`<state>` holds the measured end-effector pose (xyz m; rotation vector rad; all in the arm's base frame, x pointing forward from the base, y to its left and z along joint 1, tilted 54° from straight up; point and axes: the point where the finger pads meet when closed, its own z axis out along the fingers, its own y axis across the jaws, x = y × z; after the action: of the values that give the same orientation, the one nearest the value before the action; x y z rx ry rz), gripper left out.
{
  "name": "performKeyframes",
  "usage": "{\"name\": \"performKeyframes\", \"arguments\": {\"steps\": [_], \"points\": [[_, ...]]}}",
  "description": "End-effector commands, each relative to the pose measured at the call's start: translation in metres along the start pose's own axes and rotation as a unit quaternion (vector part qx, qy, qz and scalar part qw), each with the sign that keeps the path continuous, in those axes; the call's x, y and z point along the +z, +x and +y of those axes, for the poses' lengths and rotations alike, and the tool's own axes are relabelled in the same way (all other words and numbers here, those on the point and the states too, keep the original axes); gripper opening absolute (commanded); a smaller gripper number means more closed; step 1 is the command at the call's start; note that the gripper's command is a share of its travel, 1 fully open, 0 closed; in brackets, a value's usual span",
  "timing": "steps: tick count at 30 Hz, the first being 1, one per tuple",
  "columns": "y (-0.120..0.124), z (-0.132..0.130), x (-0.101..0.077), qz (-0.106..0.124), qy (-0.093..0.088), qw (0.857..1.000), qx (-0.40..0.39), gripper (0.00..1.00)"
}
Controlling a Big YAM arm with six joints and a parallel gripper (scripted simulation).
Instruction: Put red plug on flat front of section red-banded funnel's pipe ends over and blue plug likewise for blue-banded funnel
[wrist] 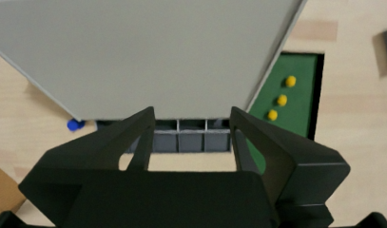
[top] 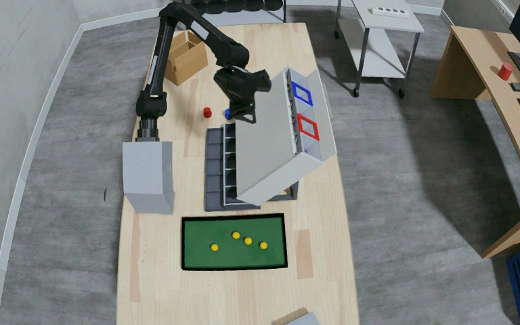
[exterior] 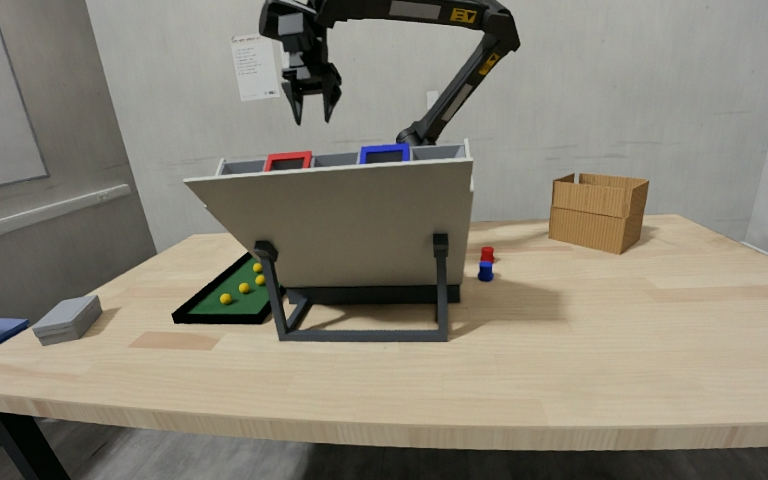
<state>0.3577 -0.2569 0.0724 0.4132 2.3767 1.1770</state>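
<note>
The grey cover [top: 265, 137] slopes over the pipes, with the red-banded funnel [top: 307, 126] and the blue-banded funnel [top: 302, 93] along its top edge. My gripper [top: 243, 114] hangs open and empty high above the cover's lower edge; it also shows in the exterior view [exterior: 312, 113]. In the wrist view the fingers frame three of the grey sections [wrist: 191, 141] below the cover [wrist: 147, 52]. The red plug [top: 207, 112] and the blue plug [top: 227, 114] stand on the table beside the sections' far end. Several yellow marbles [top: 248, 240] lie in the green tray [top: 233, 241].
A cardboard box [top: 186, 56] stands near the arm's base. A tall grey box [top: 148, 176] stands left of the row of sections [top: 214, 160]. A small grey block [exterior: 67, 319] lies at the table's edge. The cover's dark stand [exterior: 358, 297] rests on the table.
</note>
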Motion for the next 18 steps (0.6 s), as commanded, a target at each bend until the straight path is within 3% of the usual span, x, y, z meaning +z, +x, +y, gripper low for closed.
{"name": "performKeyframes", "arguments": {"steps": [1, 12, 18], "points": [[0.019, 0.016, -0.003, 0.020, 0.001, 1.000, -0.014, 0.59], [0.114, 0.057, 0.025, 0.148, 0.003, 0.989, -0.013, 0.59], [0.122, 0.061, 0.028, 0.159, 0.003, 0.987, -0.014, 0.59]]}}
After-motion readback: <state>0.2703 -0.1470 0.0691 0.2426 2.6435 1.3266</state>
